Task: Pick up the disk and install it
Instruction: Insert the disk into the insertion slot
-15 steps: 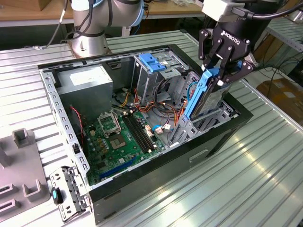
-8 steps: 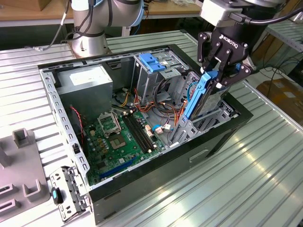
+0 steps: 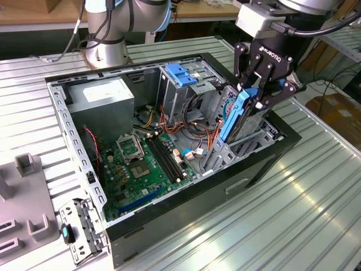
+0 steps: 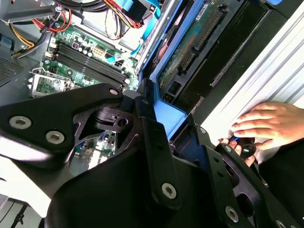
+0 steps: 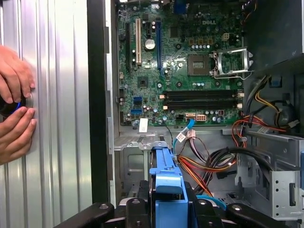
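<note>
In the exterior view the gripper (image 3: 262, 100) stands over an open computer case (image 3: 169, 226). Its two black fingers (image 3: 246, 76) are drawn in tight on the disk (image 3: 236, 116) and grip it by its upper end. The disk hangs below the fingertips on edge and slightly tilted, with a blue rail running down its side. Its lower end reaches in among the metal frame at the corner of the case. Lower down, beyond the disk, lie the green board (image 3: 141, 164) and a tangle of cables (image 3: 192, 121). Beyond those, well apart from the fingers, sits a grey box (image 3: 101, 93).

In the second wrist view the fingers (image 4: 156, 152) are closed on the blue end of the disk (image 4: 190, 42). Its circuit side runs away past the fingertips into the case. The board (image 4: 80, 57) lies off to one side of the fingers. To the other side, a person's hand (image 4: 268, 121) rests on the ribbed table (image 4: 266, 71).

In the first wrist view the fingers (image 5: 135, 216) press on either side of the disk's blue rail (image 5: 166, 185). Just past the fingertips are the cables (image 5: 209, 164), and the board (image 5: 180, 76) lies further on. Out to the side, beyond the case wall, one hand (image 5: 14, 78) and the other hand (image 5: 16, 135) lie on the table (image 5: 52, 95).
</note>
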Available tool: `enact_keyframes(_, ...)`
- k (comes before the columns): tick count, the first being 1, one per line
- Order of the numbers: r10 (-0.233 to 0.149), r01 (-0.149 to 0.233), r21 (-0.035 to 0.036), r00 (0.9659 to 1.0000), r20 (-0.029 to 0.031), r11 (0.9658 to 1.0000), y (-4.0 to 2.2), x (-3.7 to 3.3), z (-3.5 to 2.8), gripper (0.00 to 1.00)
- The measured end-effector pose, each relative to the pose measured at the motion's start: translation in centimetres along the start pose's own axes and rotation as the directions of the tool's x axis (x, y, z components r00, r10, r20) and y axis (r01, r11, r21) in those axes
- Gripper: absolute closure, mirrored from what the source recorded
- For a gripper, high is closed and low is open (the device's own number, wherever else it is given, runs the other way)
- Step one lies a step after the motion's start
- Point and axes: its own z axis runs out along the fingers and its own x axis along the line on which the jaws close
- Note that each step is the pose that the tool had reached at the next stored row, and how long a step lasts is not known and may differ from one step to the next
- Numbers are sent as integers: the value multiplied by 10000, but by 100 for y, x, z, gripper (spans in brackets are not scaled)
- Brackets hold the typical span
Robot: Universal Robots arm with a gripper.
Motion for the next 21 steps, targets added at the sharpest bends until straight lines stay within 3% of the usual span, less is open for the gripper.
enact_keyframes(7,0,0,0,10000,-2,10000,0,-2,93,63)
enact_keyframes(9,0,0,0,10000,-4,10000,0,-2,95,63)
enact_keyframes(12,0,0,0,10000,2,10000,0,-2,103,56)
enact_keyframes(13,-1,1,0,10000,2,10000,0,-2,111,49)
enact_keyframes(17,0,0,0,10000,-1,10000,0,-4,203,49)
enact_keyframes(20,1,-1,0,10000,-1,10000,-1,-6,268,57)
enact_keyframes(21,0,0,0,10000,-1,10000,-2,-7,285,64)
